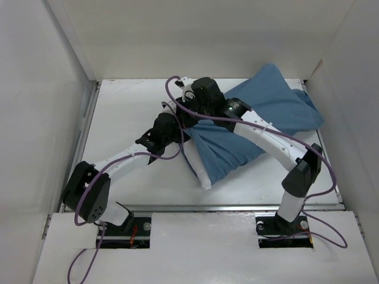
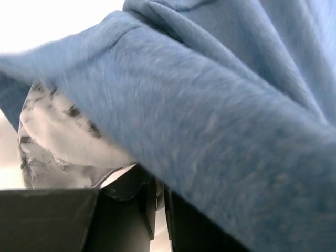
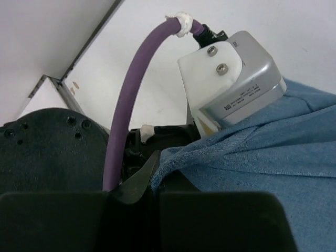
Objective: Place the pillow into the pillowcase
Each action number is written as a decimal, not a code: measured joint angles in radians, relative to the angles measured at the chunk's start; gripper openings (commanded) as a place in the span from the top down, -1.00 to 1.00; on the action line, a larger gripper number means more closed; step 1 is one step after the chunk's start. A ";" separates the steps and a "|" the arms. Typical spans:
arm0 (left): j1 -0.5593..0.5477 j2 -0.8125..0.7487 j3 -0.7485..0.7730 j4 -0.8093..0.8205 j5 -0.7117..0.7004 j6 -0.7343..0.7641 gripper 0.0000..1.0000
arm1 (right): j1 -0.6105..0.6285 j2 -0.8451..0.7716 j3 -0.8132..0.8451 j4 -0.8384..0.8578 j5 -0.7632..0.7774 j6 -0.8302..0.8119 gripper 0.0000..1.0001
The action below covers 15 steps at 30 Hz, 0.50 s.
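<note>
Wrinkly muted-blue fabric pillowcase [image 1: 275, 106] lay over the plump white rectangular pillow [image 2: 63, 142], right gripper [image 3: 155, 176] clamped on its hem, left gripper [image 2: 157, 186] pressed together under draped cloth, hold unclear

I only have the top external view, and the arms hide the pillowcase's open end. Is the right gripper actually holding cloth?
Observer: Yes. The right wrist view shows the right gripper shut on a fold of the pillowcase.
Operator: And the left?
Observer: The left gripper is shut under the draped cloth. I cannot tell whether it pinches any.
Operator: Any pillow showing there?
Observer: Yes. The pillow, white with grey marks, pokes out under the blue hem.
</note>
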 measured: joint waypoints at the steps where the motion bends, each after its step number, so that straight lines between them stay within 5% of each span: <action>1: 0.011 0.002 0.000 0.013 0.008 0.001 1.00 | 0.000 0.000 0.000 0.006 -0.005 0.006 1.00; 4: 0.028 0.013 0.000 0.069 0.045 0.002 0.95 | 0.001 0.000 0.002 0.011 0.021 0.022 1.00; 5: 0.030 0.014 0.000 0.077 0.054 0.002 0.80 | 0.003 0.000 0.003 0.007 0.040 0.025 0.90; 6: 0.032 0.014 -0.007 0.088 0.061 0.002 0.31 | 0.007 0.000 0.002 0.002 0.058 0.030 0.75; 8: 0.034 -0.005 -0.041 0.112 0.066 0.000 -0.35 | 0.021 0.000 0.002 -0.008 0.093 0.039 0.66; 11: 0.035 -0.090 -0.134 0.116 0.053 -0.010 -0.99 | 0.041 0.000 -0.001 -0.028 0.122 0.055 0.36; 15: 0.034 -0.278 -0.260 0.038 0.016 -0.041 -1.00 | 0.074 -0.007 -0.006 -0.034 0.098 0.096 -0.47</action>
